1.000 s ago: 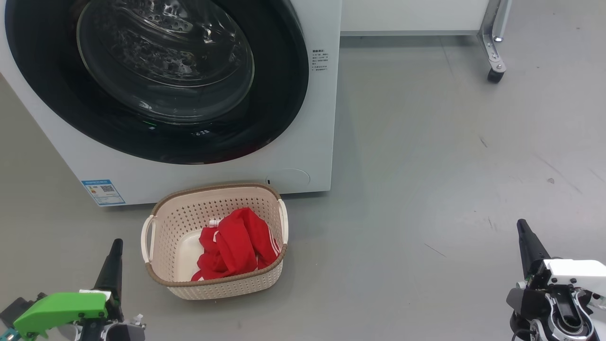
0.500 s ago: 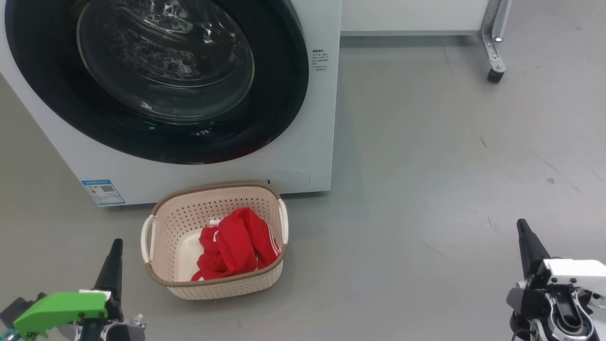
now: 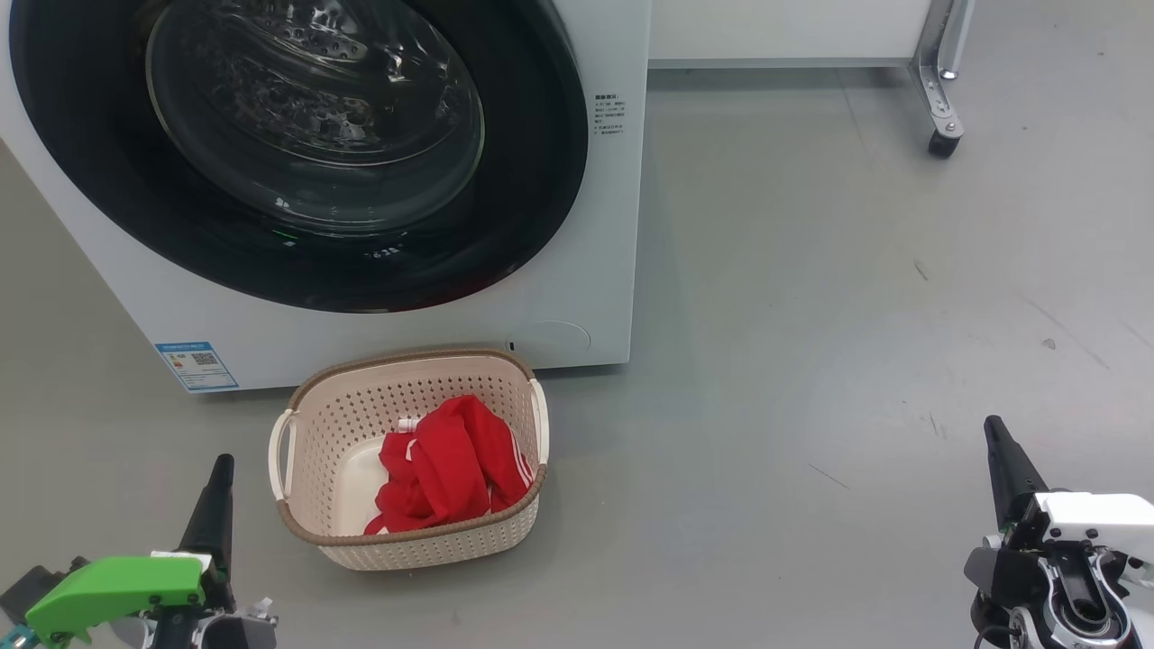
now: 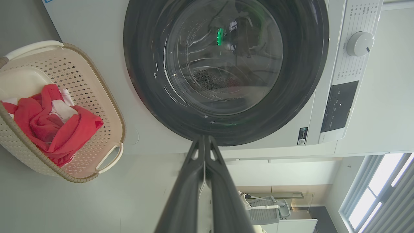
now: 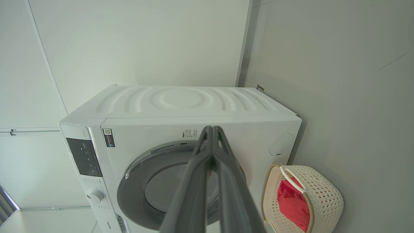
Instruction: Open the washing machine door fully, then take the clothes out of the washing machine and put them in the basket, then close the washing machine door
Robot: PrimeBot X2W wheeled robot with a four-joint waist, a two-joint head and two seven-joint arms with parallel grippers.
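The washing machine (image 3: 577, 270) (image 5: 181, 103) stands ahead with its round black door (image 3: 297, 153) (image 4: 226, 64) closed flat against the front. Before it on the floor sits the cream basket (image 3: 311, 451) (image 4: 81, 97) (image 5: 323, 191), holding the red clothes (image 3: 451, 469) (image 4: 51, 123) (image 5: 292, 204). My left gripper (image 3: 219, 469) (image 4: 204, 139) rests low at the left of the basket, fingers pressed together and empty. My right gripper (image 3: 994, 428) (image 5: 212, 129) sits far right over bare floor, also shut and empty.
Grey floor spreads to the right of the machine. A metal cart leg with a caster wheel (image 3: 944, 142) stands at the back right. White wall panels (image 5: 129, 42) lie behind the machine.
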